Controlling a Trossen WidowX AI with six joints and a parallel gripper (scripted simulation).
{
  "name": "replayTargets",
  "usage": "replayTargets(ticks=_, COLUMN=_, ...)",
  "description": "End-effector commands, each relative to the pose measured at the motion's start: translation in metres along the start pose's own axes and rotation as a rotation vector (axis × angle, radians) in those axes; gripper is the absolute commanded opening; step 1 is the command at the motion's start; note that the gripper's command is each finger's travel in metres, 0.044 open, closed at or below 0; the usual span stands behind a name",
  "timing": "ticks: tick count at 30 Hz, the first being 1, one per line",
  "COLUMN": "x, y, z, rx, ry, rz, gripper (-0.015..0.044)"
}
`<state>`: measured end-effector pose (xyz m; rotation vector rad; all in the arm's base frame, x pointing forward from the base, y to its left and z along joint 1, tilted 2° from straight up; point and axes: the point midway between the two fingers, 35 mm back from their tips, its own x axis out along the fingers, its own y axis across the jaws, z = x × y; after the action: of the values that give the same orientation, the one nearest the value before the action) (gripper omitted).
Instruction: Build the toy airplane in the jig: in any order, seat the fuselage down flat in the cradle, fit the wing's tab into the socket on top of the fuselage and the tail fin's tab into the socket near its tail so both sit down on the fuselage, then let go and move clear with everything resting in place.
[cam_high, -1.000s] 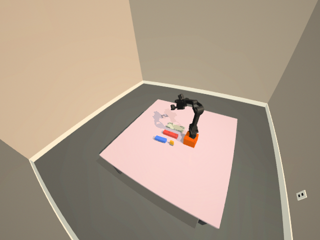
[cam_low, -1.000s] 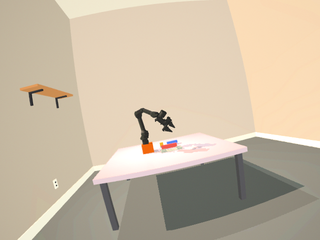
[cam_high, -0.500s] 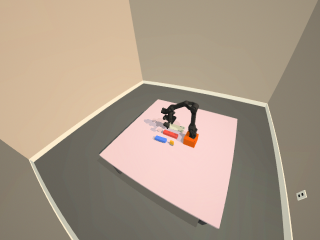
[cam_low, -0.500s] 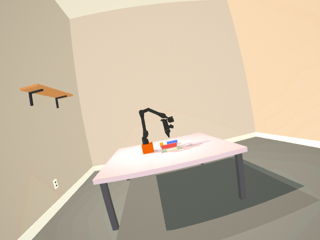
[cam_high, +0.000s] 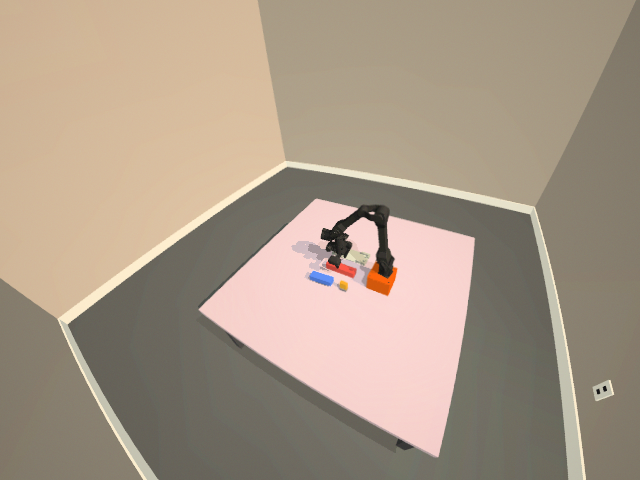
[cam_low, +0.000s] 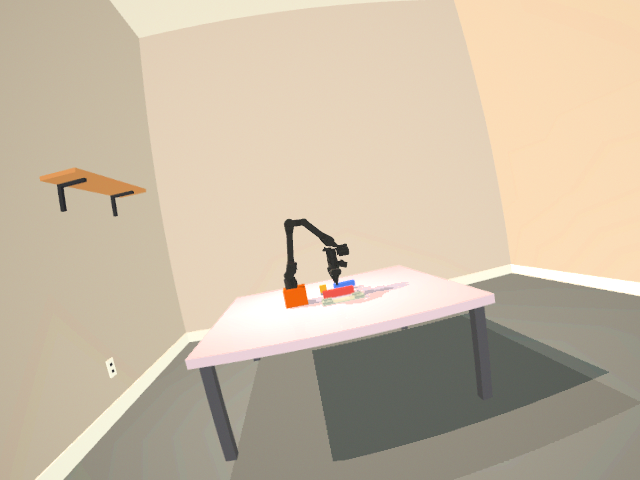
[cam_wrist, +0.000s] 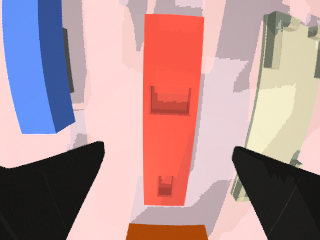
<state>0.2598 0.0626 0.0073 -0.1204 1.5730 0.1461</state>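
Your arm (cam_high: 382, 235) (cam_low: 290, 253) rises from the orange block (cam_high: 378, 285) (cam_low: 296, 297) (cam_wrist: 167, 233), bends over at a high elbow and slopes down to the wrist, so your gripper (cam_high: 334, 262) (cam_low: 336, 282) (cam_wrist: 170, 151) points down above the red body (cam_high: 341, 269) (cam_low: 338, 291) (cam_wrist: 172, 65). You have the fingers spread wide with nothing between them; in the wrist view one tip shows on each side of the body, well apart from it.

The body lies on the pink table (cam_high: 361, 330) (cam_low: 361, 316) (cam_wrist: 117, 165), outside the cradle, its large and small sockets facing up and both unfilled. The pale cradle (cam_high: 357, 256) (cam_low: 343, 298) (cam_wrist: 275, 105) lies beside it, partly behind your gripper in the top view. On the body's other side you have the blue wing (cam_high: 321, 278) (cam_low: 344, 283) (cam_wrist: 27, 70), apart from it, and the small yellow fin (cam_high: 343, 285) (cam_low: 323, 289) near the wing's end closer to the orange block.
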Motion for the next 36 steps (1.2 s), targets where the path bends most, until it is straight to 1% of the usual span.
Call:
replayTargets(ticks=1, x=0.010, y=0.000, z=0.002, rx=-0.004, ry=-0.009, rz=-0.003, gripper=0.0440)
replayTargets(ticks=36, x=0.062, y=-0.001, z=0.002, rx=-0.004, ry=-0.008, rz=-0.003, gripper=0.0440)
